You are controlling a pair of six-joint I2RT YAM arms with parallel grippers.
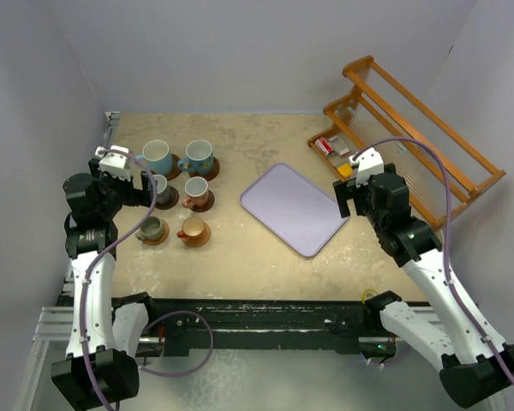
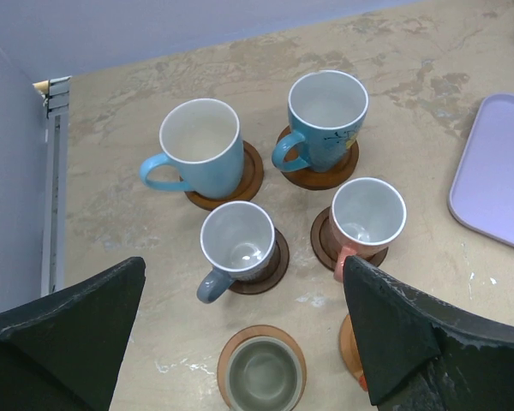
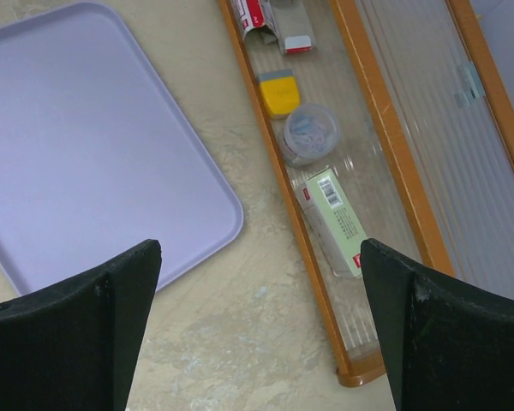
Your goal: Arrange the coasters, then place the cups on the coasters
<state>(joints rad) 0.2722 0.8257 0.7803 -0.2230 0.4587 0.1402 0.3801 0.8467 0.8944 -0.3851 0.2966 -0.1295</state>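
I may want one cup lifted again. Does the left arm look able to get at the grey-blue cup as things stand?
Probably yes. The left gripper hovers open just above the grey-blue cup, and nothing covers it. The pink cup and a blue cup stand close, so finger room looks tight.

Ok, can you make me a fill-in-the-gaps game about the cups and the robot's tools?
1. The pinkish-red cup stands on a dark brown ___.
2. The big cup just beyond it, farther from the arms, is light ___.
3. The left tool and the right tool are both ___.
Missing words: coaster; blue; open.
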